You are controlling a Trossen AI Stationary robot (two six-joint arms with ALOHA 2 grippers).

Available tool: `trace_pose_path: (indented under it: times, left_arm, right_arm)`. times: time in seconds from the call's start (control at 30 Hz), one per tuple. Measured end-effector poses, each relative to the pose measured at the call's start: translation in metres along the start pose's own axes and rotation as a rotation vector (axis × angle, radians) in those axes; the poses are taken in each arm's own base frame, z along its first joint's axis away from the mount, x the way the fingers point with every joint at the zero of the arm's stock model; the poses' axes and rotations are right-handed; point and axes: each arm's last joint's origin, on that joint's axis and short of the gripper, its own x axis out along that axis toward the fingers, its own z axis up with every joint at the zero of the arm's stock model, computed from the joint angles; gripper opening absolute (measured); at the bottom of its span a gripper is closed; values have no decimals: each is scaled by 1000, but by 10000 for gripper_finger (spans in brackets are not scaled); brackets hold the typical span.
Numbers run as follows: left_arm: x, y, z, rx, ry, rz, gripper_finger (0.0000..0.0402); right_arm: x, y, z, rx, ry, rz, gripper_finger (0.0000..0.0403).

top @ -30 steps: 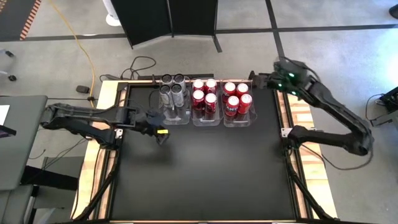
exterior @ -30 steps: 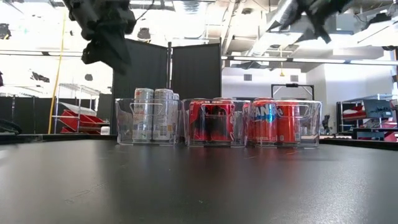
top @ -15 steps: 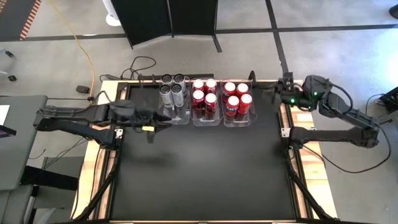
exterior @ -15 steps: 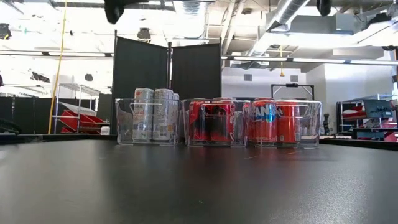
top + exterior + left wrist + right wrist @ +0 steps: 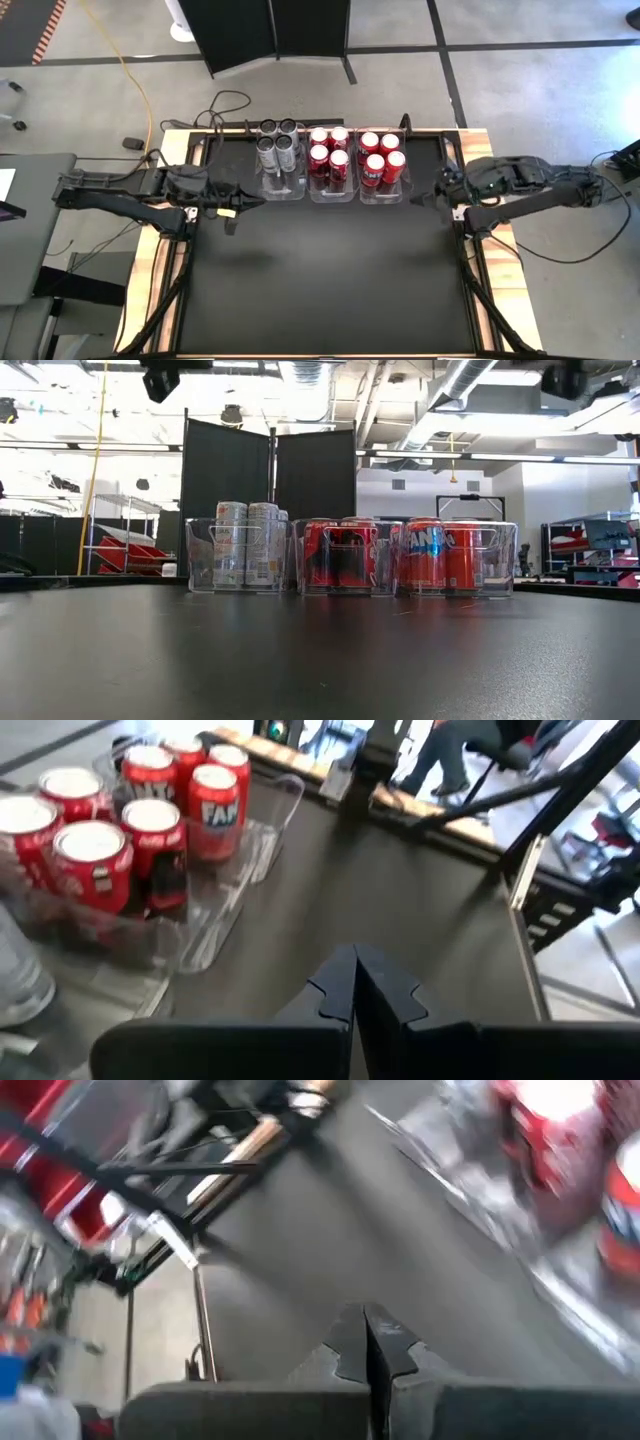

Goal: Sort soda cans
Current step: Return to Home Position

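Note:
Three clear bins stand in a row at the far middle of the table. The left bin holds silver-grey soda cans (image 5: 278, 145) (image 5: 247, 545). The middle bin (image 5: 328, 155) and the right bin (image 5: 382, 160) hold red soda cans (image 5: 150, 815), which stand upright on their bases. My left gripper (image 5: 255, 198) (image 5: 355, 982) hovers left of the bins, shut and with nothing in it. My right gripper (image 5: 418, 200) (image 5: 365, 1338) hovers near the table's right edge, also shut with nothing in it. Both hang well above the tabletop.
The black tabletop (image 5: 330, 270) spreads wide in front of the bins. A wooden frame (image 5: 490, 200) runs along the table's sides. Cables (image 5: 225, 105) lie on the floor beyond the far edge. A person sits beyond the table's right side (image 5: 450, 750).
My left gripper has risen almost straight up beside the silver cans' bin. My right gripper has swung from the far right corner beside the red cans toward the near edge, along the table's right side. The cans have stayed put.

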Motion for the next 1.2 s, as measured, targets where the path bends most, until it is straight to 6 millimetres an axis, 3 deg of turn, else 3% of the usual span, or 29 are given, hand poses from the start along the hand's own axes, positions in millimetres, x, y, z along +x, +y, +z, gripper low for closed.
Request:
trace_pose_path:
  times: [0.23,0.4,0.6,0.73,0.9,1.03,1.2]
  left_arm:
    - [-1,-1,4,62,-46,-1,1]
    - [-6,-2,7,116,-88,-17,1]
    - [-16,0,16,247,-205,73,0]
    - [-26,4,14,427,-189,97,0]
    - [-33,8,3,489,-191,61,0]
    - [-25,14,-19,463,-235,38,0]
    - [-13,23,-49,392,-302,20,0]
  right_arm:
    - [-8,28,8,-501,-224,174,2]
    - [-10,26,10,-532,-258,135,2]
    - [-19,33,13,-802,-363,192,2]
    - [-46,21,11,-851,-457,222,2]
    - [-75,-9,-2,-766,-629,216,1]
    - [-76,-33,-20,-702,-693,159,1]
    - [-61,-53,-41,-639,-685,114,0]
